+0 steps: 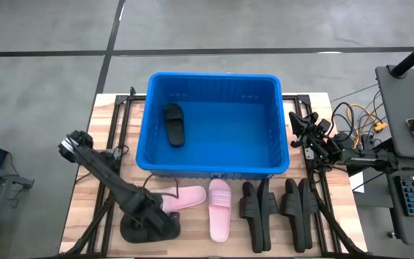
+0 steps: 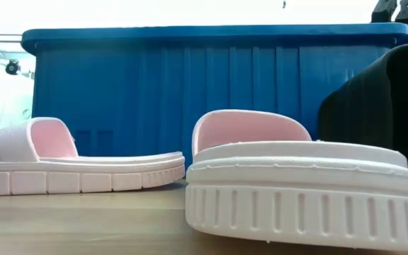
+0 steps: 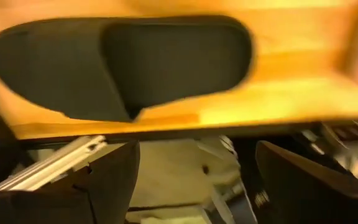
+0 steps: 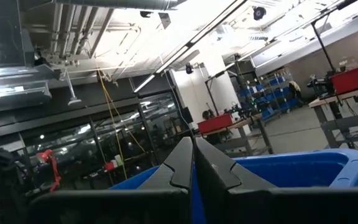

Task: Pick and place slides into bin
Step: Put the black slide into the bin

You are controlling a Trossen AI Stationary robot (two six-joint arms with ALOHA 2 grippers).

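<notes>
Jaws apart; bin [image 1: 214, 85] w/ black slide [image 1: 174, 124]

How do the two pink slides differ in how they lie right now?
The left pink slide lies crosswise on the table, along the bin front; the right pink slide lies lengthwise, pointing at the bin. The left one sits beside the left arm's gripper; the right one sits next to the black slides. Both rest sole-down, outside the bin.
</notes>
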